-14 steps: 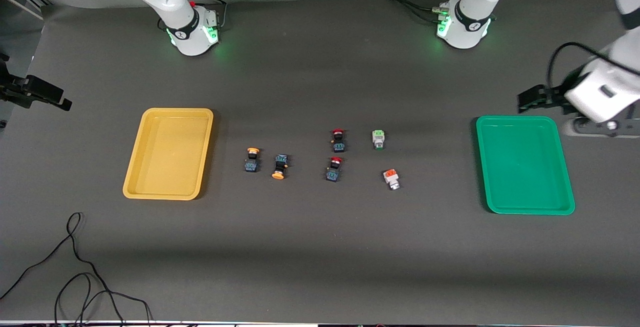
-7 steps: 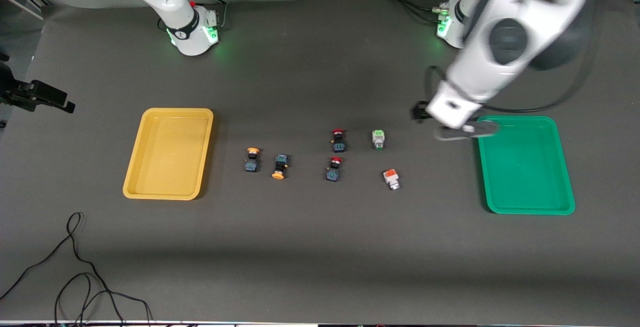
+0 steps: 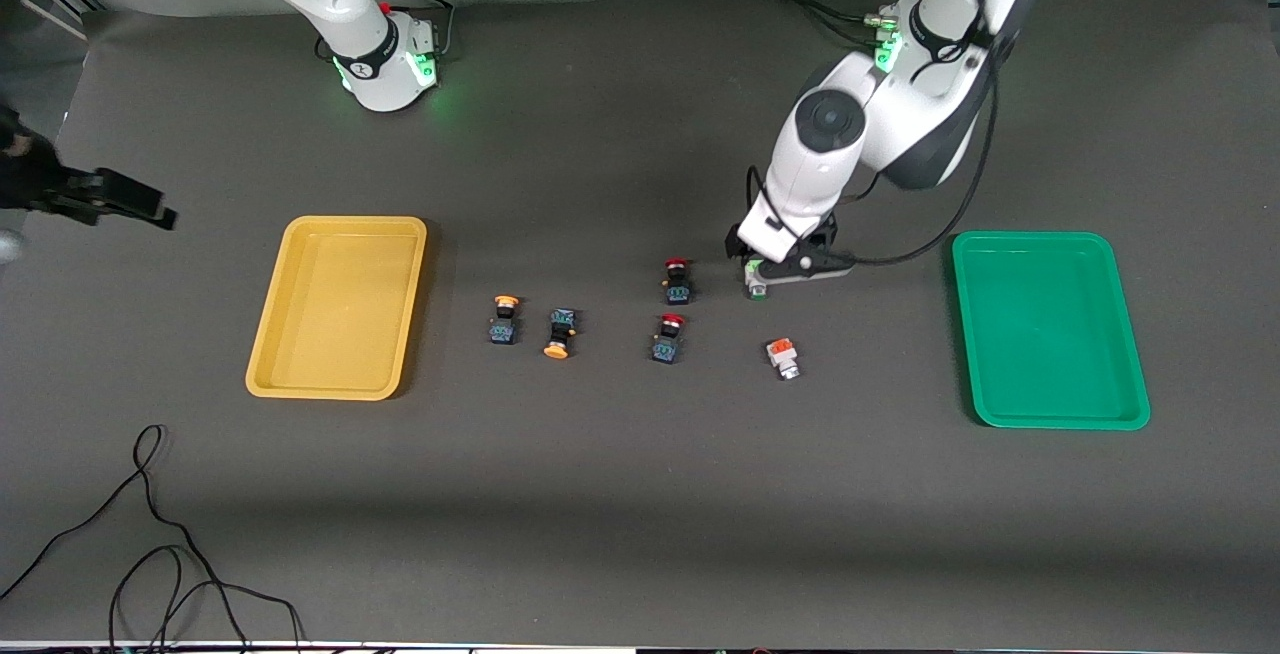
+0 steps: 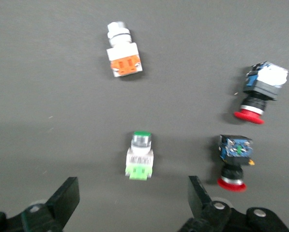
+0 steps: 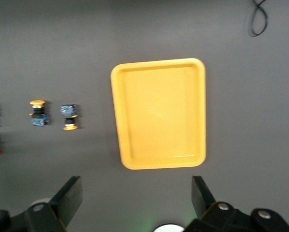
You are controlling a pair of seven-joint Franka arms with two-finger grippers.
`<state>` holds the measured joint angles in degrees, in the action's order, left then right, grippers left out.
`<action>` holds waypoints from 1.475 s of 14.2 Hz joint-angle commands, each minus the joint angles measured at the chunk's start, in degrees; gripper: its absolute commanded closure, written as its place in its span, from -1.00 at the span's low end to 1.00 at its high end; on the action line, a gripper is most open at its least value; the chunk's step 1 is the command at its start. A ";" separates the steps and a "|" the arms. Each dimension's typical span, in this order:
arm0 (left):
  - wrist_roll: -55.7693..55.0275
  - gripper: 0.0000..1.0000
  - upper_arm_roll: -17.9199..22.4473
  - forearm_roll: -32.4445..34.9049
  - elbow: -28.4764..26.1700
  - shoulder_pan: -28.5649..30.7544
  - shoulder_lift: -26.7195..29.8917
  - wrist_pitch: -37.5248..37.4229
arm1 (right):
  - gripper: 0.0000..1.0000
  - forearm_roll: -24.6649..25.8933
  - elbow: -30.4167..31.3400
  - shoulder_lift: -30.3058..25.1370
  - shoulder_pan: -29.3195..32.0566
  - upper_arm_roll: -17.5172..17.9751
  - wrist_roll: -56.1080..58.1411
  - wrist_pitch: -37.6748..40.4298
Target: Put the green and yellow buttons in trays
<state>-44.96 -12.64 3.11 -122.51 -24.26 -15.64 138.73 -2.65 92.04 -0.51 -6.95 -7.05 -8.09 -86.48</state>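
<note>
The green-capped grey button (image 3: 757,287) lies on the dark mat; my left gripper (image 3: 763,264) hangs open and empty just over it. In the left wrist view the button (image 4: 140,161) lies just ahead of the open fingers (image 4: 67,197). The orange-capped grey button (image 3: 782,357) (image 4: 124,55) lies nearer the front camera. Two yellow-capped dark buttons (image 3: 505,320) (image 3: 560,332) lie beside the empty yellow tray (image 3: 340,309). The green tray (image 3: 1050,334) is empty. My right gripper (image 3: 140,206) is open and empty, up in the air off the yellow tray's outer side; its wrist view shows the tray (image 5: 159,113).
Two red-capped dark buttons (image 3: 677,280) (image 3: 668,338) lie between the yellow-capped and grey ones, close to my left gripper. Loose black cables (image 3: 150,534) lie at the front edge toward the right arm's end.
My left arm has swung from the green tray's end to over the green-capped button. My right gripper has drifted slightly toward the yellow tray. No button has moved.
</note>
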 commanded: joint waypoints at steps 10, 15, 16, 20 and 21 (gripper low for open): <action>-1.45 0.42 0.95 6.83 -1.41 -3.25 -10.29 9.37 | -0.99 -4.64 1.29 13.77 -13.62 -0.16 -17.20 -9.03; -1.45 0.87 0.95 5.86 -0.10 1.13 -2.06 2.47 | -0.99 -4.90 14.97 16.51 -17.66 -0.15 -20.04 -28.25; -0.92 0.89 0.77 4.12 1.82 2.89 1.19 -3.58 | -0.99 -4.99 17.80 16.85 -17.75 -0.07 -20.04 -32.48; 8.37 1.00 1.12 -3.19 9.39 10.26 8.33 -21.88 | -0.99 -5.08 20.02 22.38 -21.52 -0.07 -23.02 -42.34; 12.40 1.00 1.21 -3.63 9.31 13.85 10.26 -24.27 | -0.99 -5.08 19.94 24.05 -22.57 -0.07 -23.02 -44.28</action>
<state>-39.22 -11.23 1.68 -113.21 -16.27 -8.36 119.01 -7.03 112.28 21.08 -27.11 -6.52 -29.17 -127.35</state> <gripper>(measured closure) 0.590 0.000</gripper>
